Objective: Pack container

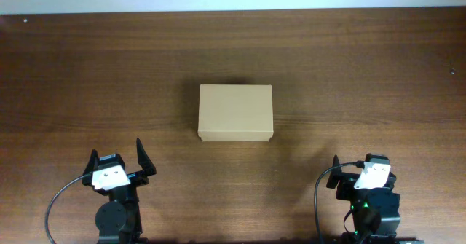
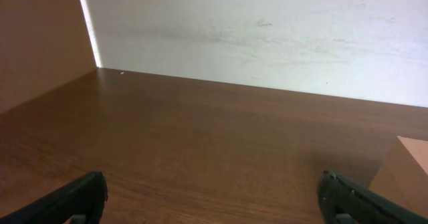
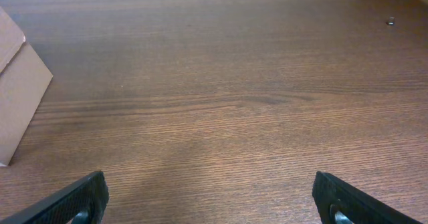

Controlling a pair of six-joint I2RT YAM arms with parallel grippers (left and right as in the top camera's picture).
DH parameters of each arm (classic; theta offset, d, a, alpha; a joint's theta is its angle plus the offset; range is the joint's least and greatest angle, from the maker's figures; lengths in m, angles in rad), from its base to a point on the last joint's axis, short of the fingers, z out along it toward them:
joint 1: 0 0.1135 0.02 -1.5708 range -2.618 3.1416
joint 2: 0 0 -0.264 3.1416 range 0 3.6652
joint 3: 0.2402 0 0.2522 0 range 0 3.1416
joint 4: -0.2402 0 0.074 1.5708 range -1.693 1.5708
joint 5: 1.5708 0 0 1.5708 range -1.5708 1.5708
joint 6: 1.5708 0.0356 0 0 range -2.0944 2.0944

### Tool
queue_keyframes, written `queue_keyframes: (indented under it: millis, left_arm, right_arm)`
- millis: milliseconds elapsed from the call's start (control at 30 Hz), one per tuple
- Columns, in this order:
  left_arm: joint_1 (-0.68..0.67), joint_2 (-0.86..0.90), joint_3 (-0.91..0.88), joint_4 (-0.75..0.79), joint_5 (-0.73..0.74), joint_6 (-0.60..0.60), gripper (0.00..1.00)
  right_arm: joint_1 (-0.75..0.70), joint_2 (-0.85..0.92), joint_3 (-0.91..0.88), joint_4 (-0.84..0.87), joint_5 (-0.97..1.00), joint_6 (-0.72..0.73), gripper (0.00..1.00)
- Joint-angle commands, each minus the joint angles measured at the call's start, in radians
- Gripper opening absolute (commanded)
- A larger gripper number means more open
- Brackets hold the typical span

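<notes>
The container [image 1: 235, 111] is a plain tan cardboard box with its lid shut, lying flat in the middle of the dark wooden table. My left gripper [image 1: 116, 151] is open and empty at the near left, well short of the box. A corner of the box shows at the right edge of the left wrist view [image 2: 409, 162], beyond my open fingers [image 2: 214, 198]. My right gripper [image 1: 360, 164] is open and empty at the near right. The box's side shows at the left edge of the right wrist view [image 3: 19, 97], away from my fingers [image 3: 212, 198].
A white wall [image 2: 267, 30] runs along the table's far edge [image 1: 233, 12]. A small pale speck [image 3: 390, 21] lies on the wood at the far right and also shows in the overhead view [image 1: 451, 73].
</notes>
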Motion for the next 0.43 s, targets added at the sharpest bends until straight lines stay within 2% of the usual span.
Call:
queue_keyframes:
  millis: [0, 400]
  left_arm:
    - [-0.003, -0.008, 0.000, -0.009, 0.008, -0.010, 1.00]
    - [-0.003, -0.008, 0.000, -0.009, 0.008, -0.010, 1.00]
  right_arm:
    - [-0.008, -0.011, -0.009, 0.003, 0.002, 0.004, 0.99]
    - [-0.008, -0.011, -0.009, 0.003, 0.002, 0.004, 0.99]
